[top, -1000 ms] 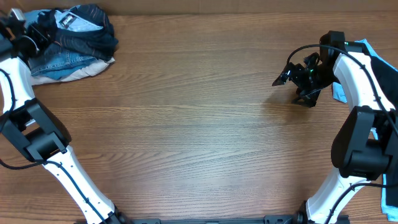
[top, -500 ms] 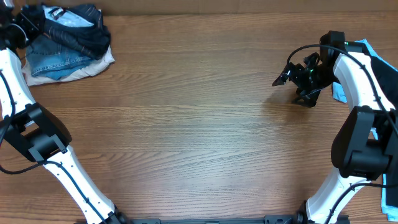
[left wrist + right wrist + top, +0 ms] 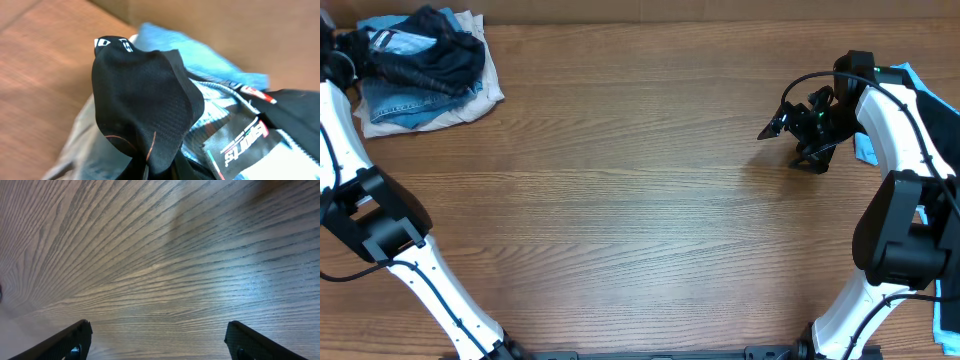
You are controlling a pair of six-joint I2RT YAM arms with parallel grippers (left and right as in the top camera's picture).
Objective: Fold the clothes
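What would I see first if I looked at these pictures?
First, the heap of clothes in the table's far left corner, with a black garment bunched on top of blue and pale ones. Next, the right pincer, wide open over bare wood on the right side.

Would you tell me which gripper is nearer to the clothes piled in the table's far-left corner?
Left. The left gripper is right at the left edge of the clothes; the right gripper hangs over bare wood, far across the table.
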